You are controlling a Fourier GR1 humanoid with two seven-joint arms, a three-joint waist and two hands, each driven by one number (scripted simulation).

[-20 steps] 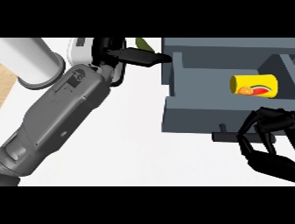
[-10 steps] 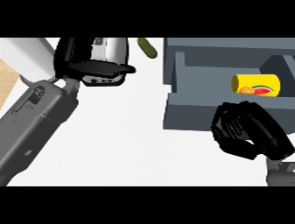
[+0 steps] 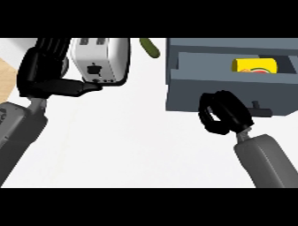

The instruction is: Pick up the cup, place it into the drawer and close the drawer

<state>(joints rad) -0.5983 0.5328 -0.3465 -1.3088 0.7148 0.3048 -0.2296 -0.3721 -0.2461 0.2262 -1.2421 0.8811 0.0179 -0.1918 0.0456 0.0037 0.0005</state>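
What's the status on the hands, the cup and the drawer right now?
Right hand curled, empty, at drawer front. Left hand open beside toaster. Cup inside, drawer open. Nothing blocking.

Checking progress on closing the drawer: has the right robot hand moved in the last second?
Yes. The right robot hand has moved left and up toward the drawer, from off its lower right corner to against its front panel.

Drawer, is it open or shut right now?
Open. The drawer is pulled out, the yellow cup visible inside it.

cup [image 3: 254,66] half hidden behind the drawer [image 3: 229,84] front (its base out of sight)
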